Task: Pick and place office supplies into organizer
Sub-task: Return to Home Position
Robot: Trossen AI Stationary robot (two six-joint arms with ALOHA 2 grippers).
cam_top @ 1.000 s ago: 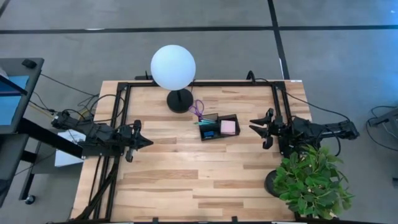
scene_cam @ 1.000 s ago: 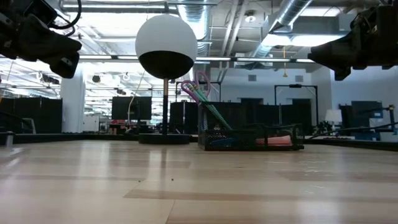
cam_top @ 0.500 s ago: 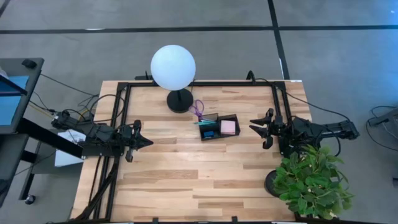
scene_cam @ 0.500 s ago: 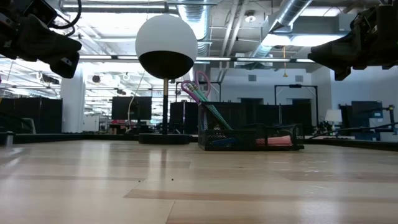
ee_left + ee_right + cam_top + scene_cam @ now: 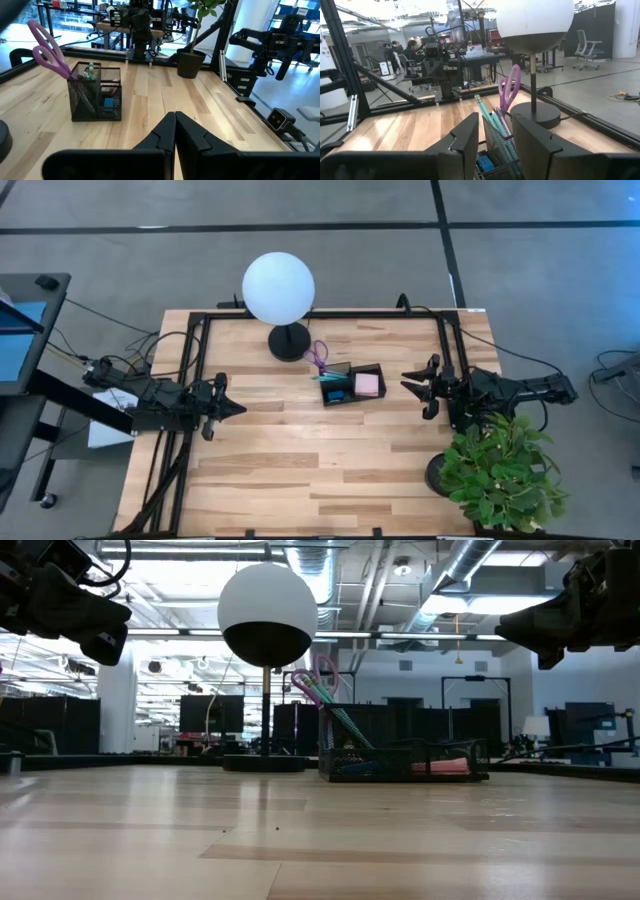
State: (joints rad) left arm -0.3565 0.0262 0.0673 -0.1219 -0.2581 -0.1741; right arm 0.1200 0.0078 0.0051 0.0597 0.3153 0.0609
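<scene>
Dead centre of the overhead frame, a touch to the right, the small black mesh desk organizer sat on the pale wooden table, just below and right of the round black base of the white globe lamp. And it was loaded: the pink sticky-note pad lay flat in its right-hand compartment, the small blue eraser showed in the lower left one, and the purple-handled scissors stood handles-up from the tall bin at its upper left, thin teal pens leaning beside them. Out at mid-left, the left gripper hung well apart from the organizer, its two dark fingers pressed together with nothing between them. Across at mid-right, the right gripper faced the organizer from near its right end, fingers parted by a moderate gap and carrying nothing. Both arms rode above the tabletop in the low view's upper corners. Down in the lower right corner stood the green leafy potted plant.
</scene>
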